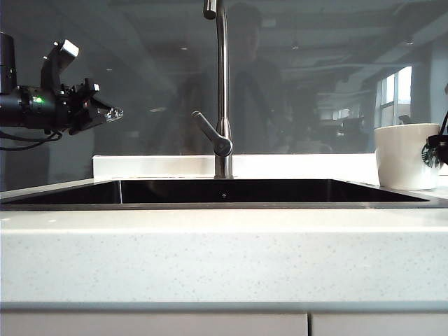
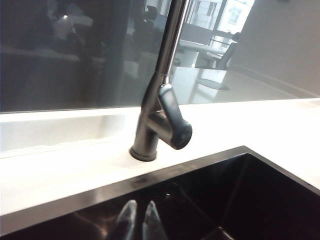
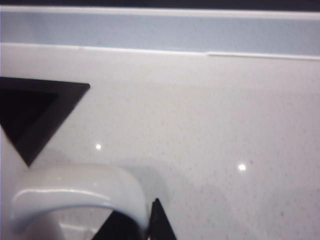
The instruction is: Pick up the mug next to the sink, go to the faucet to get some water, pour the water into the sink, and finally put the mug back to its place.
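Countertop [image 1: 224,259], speckled white, fills the foreground of the exterior view, and behind it lies one sink [image 1: 224,192], a long dark basin with a thin metal rim. One mug [image 1: 407,155] stands upright on the counter just past the sink's right end; it is white, cylindrical and glossy, and a green logo partly shows on its right side. The right gripper [image 1: 434,150] sits at the mug's right side, touching or almost touching its wall. In the right wrist view the mug's white curved handle [image 3: 80,192] lies right at the dark fingertips [image 3: 159,220], which stand close together with the handle's edge between them; whether they truly clamp it cannot be told. Behind the sink's middle rises one faucet [image 1: 222,91], a slim steel tube with a grey lever [image 1: 210,133] near its base. The left gripper [image 1: 105,112] hangs high at the left, well apart from the mug, its pale fingertips [image 2: 125,222] nearly together and empty above the basin.
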### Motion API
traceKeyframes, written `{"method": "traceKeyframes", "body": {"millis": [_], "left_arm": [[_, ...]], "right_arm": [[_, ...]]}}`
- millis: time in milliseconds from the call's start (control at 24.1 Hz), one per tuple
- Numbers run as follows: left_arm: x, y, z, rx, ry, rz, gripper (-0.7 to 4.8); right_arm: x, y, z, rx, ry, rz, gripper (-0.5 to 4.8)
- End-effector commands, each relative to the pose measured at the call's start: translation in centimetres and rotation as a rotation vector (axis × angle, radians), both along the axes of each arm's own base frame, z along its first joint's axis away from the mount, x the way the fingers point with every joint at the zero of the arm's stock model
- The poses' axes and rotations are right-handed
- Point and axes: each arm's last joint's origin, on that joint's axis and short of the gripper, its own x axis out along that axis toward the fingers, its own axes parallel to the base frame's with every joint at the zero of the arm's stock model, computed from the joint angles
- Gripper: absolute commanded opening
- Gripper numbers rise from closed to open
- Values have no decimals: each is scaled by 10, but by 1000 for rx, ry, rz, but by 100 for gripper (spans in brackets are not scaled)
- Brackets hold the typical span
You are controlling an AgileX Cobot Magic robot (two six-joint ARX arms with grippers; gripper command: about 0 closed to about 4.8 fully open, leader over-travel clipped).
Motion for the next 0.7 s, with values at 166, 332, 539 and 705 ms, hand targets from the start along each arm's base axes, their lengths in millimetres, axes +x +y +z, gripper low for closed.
{"method": "traceKeyframes", "body": {"millis": [166, 332, 539, 705], "left_arm": [[27, -2, 1, 11, -45, -10, 25], [59, -12, -11, -41, -14, -46, 26], [86, -27, -23, -59, -11, -106, 26], [99, -45, -28, -89, 11, -169, 27]], "right_arm": [[9, 0, 20, 10, -91, 31, -6], [16, 6, 29, 16, -119, 46, -6], [23, 14, 39, 68, -148, 65, -6], [25, 16, 42, 68, -160, 48, -6]]}}
